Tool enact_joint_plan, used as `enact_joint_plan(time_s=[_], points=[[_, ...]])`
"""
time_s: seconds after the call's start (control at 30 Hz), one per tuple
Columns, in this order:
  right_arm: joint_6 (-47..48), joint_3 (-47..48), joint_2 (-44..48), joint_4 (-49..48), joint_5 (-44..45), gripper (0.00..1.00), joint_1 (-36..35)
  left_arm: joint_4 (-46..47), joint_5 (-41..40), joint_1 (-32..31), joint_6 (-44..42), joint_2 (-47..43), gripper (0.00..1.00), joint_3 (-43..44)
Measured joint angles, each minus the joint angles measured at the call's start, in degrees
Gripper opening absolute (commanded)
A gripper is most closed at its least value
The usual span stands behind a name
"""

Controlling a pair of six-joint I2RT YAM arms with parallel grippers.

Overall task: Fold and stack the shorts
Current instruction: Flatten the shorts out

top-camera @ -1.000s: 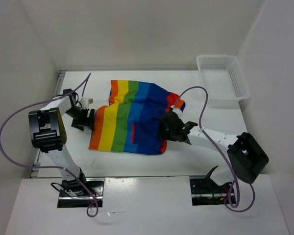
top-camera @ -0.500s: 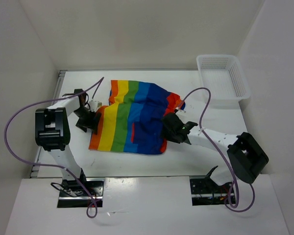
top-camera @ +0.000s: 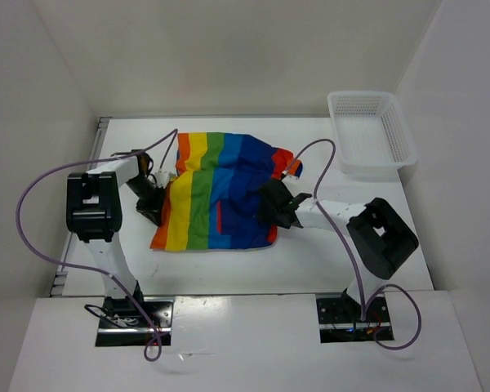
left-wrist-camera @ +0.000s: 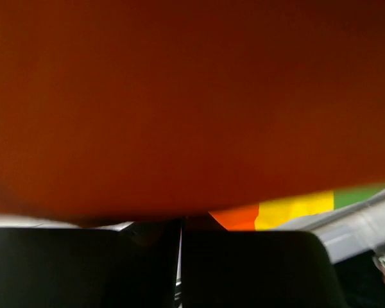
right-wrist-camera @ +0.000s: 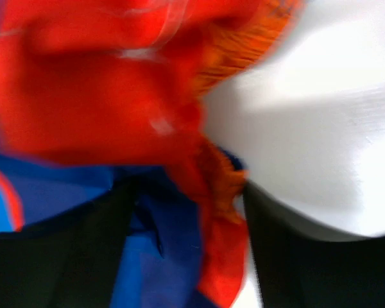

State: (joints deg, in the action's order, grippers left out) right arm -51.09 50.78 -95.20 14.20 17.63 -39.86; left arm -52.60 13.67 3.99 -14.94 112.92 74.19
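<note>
The shorts [top-camera: 216, 196] lie spread on the counter [top-camera: 310, 261] between your two end effectors, stripes running away from you, with some slack rumpling along the far hem. Your left end effector [top-camera: 153, 198] sits at the red-orange edge. In its wrist view the two pads stand nearly closed with red cloth coming down into the seam between them, so it reads as clenched on that edge of the shorts. Your right end effector [top-camera: 275, 204] is at the opposite, navy-and-red edge. Its wrist view is blurred: a bunched red and blue fold sits between fingers that stand somewhat apart, and you cannot tell whether they are pinching it or merely straddling it. The white mesh basket [top-camera: 336, 122] stands well beyond and outward of the right end effector, apart from the cloth. You appear to be at the start of the first fold, with the garment laid flat and nothing stacked. The next move calls for a sure grip on both edges, then a matched lift that carries one side across over the other, low enough that the slack does not drag the lower layer out of line.
</note>
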Motion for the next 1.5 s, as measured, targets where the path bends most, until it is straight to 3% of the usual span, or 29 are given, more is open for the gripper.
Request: enact_joint_plan(time_s=[0.1,0.3,0.43,0.63,0.67,0.7,0.73,0.77,0.83,0.9,1.23,1.5], points=[[1.57,-0.5,1.22,-1.01,-0.68,0.89,0.07,-1.53,2.58,-0.02,0.48,1.27,0.0,0.94],[5.18,-1.77,8.13,0.35,-0.28,0.89,1.18,-2.71,1.66,-0.24,1.99,2.49,0.0,2.8],[5.64,-3.21,14.73,0.52,-0.11,0.8,6.16,-1.99,0.79,1.07,2.97,3.67,0.0,5.64],[5.77,-6.03,16.22,0.44,-1.2,0.54,9.49,3.93,-1.29,5.4,3.39,4.98,0.0,10.36],[5.68,-6.05,15.06,0.39,-1.88,0.5,9.49,4.94,-1.31,5.86,3.41,4.96,0.07,10.45],[5.7,-6.05,13.68,0.2,-2.62,0.5,9.49,5.62,-1.36,6.16,3.41,4.85,0.08,10.43],[5.62,-6.1,12.44,-0.02,-3.5,0.5,9.49,6.19,-1.42,6.27,3.76,4.74,0.36,10.27],[5.57,-6.12,11.17,-0.15,-4.46,0.5,9.49,6.84,-1.46,6.27,3.74,4.5,0.51,10.01],[5.64,-6.25,9.42,-0.28,-6.32,0.5,9.49,8.17,-1.53,6.21,4.44,3.32,0.65,9.16],[5.81,-6.27,8.92,-0.59,-7.72,0.52,9.49,10.03,-1.86,5.99,4.59,1.88,0.7,7.72],[6.01,-6.32,7.54,-4.11,-10.97,0.53,8.44,11.34,-2.82,10.62,4.63,-3.93,0.72,-0.66],[5.77,-5.29,3.8,-5.07,-11.93,0.51,6.49,10.86,-1.68,10.91,4.42,-4.26,0.66,-1.44]])
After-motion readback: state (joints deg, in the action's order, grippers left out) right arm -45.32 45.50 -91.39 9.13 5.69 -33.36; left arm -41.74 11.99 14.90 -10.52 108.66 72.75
